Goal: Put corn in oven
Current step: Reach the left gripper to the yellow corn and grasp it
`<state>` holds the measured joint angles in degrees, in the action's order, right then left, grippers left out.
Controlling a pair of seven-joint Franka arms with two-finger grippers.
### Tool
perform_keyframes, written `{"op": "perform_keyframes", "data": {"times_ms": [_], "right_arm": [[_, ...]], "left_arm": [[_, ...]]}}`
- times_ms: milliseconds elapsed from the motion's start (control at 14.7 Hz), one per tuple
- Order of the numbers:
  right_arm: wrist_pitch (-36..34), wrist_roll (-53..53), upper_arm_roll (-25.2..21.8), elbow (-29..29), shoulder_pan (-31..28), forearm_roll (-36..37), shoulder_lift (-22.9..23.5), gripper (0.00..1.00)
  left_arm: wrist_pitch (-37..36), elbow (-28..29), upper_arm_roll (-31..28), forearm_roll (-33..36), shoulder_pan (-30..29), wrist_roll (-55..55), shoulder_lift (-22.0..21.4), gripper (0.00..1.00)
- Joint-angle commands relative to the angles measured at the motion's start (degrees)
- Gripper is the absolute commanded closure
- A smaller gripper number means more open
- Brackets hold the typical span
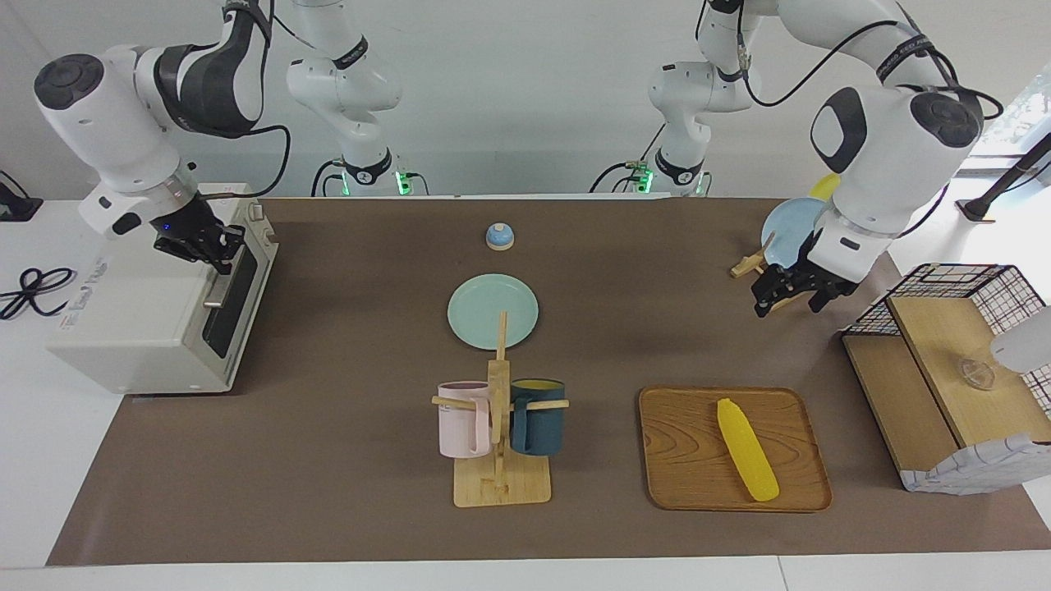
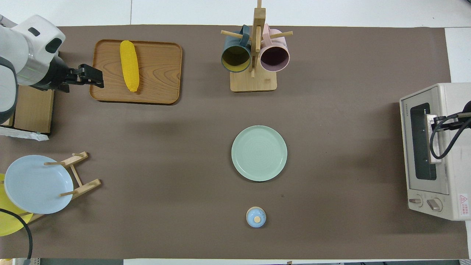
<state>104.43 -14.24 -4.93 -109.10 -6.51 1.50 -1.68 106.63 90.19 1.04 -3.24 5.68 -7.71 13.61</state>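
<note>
Right gripper is shut just above the oven door handle; left gripper hangs spread, holding nothing.

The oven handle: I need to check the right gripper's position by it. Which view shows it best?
The facing view: the right gripper sits shut at the oven door's bar handle. Overhead, only a cable and fingertip reach it.

Bright yellow corn on a brown wood-grain tray, cream-white oven with dark glass door, mint green plate, pale blue plate, pink mug, navy mug, black-wire checked basket, brown table mat.
</note>
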Motion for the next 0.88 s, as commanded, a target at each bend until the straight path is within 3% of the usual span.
{"op": "perform_keyframes", "data": {"times_ms": [0, 272, 544, 817], "right_arm": [[1.57, 1.06, 0.54, -2.52, -0.35, 0.78, -1.83, 1.00], [3.15, 0.35, 0.54, -4.19, -1.58, 0.78, -1.75, 1.00], [4.20, -0.52, 0.54, -5.07, -2.55, 0.78, -1.48, 1.00], [4.29, -0.88, 0.54, -5.60, -3.16, 0.78, -1.48, 1.00]], "left_arm": [[3.04, -5.02, -0.42, -0.72, 0.38, 0.24, 6.33, 0.00], [7.53, -8.44, -0.42, -0.80, 1.87, 0.16, 13.79, 0.00], [7.63, -19.95, -0.51, -1.42, 2.49, -0.11, 25.65, 0.00], [11.93, -20.32, -0.51, -1.24, 2.05, -0.02, 28.04, 0.00]]}}
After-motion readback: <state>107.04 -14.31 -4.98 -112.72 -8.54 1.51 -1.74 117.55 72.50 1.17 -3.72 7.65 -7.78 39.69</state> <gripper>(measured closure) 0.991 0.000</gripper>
